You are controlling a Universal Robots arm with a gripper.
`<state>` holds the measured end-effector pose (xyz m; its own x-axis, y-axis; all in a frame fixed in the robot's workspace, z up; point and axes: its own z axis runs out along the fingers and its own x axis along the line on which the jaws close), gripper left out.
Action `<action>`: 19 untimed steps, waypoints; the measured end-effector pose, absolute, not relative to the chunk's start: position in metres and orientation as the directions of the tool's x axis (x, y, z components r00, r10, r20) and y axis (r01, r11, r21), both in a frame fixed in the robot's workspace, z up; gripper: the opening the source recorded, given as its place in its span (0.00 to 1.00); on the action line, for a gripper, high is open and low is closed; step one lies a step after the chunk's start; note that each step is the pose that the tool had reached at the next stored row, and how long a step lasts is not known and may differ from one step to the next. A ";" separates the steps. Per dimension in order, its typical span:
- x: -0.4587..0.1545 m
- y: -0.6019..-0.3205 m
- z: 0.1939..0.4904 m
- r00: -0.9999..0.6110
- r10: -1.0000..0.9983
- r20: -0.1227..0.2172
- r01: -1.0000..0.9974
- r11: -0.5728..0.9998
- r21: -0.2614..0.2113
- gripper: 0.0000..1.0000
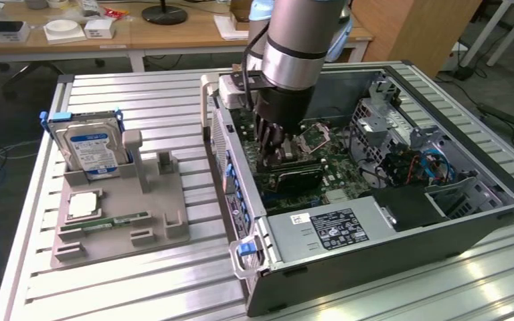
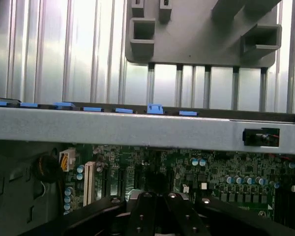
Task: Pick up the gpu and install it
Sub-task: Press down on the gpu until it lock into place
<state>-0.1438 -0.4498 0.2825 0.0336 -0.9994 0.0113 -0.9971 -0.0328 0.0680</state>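
We see the open case (image 1: 391, 221) lying on the desk (image 1: 150, 287), toward the exterior view's right. Inside it sits the motherboard (image 1: 337, 170), with the power supply (image 1: 333, 231) at the near end. The arm reaches down into the case, its pincer (image 1: 280, 157) over the gpu (image 1: 294, 177) on the motherboard. To the exterior view's left stands the holder (image 1: 118, 224), carrying the hard drive (image 1: 92, 150) upright at its far end and the memory stick (image 1: 114, 221) nearer.

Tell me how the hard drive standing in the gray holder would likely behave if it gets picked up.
The hard drive looks like a rigid metal block, so probably stiff and heavy for its size. It stands upright on edge in the holder, so a sideways nudge might tip it. Its smooth faces could be slippery.
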 end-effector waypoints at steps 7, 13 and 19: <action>-0.150 -0.441 0.287 0.034 -0.999 0.036 -0.997 -0.031 0.066 0.10; -0.153 -0.432 0.289 0.034 -0.997 0.065 -0.997 -0.029 0.065 0.10; -0.163 -0.421 0.289 0.033 -0.996 0.078 -0.998 -0.028 0.059 0.10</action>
<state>-0.1626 -0.4211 0.2895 0.0330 -0.9964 0.0783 -0.9979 -0.0284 0.0590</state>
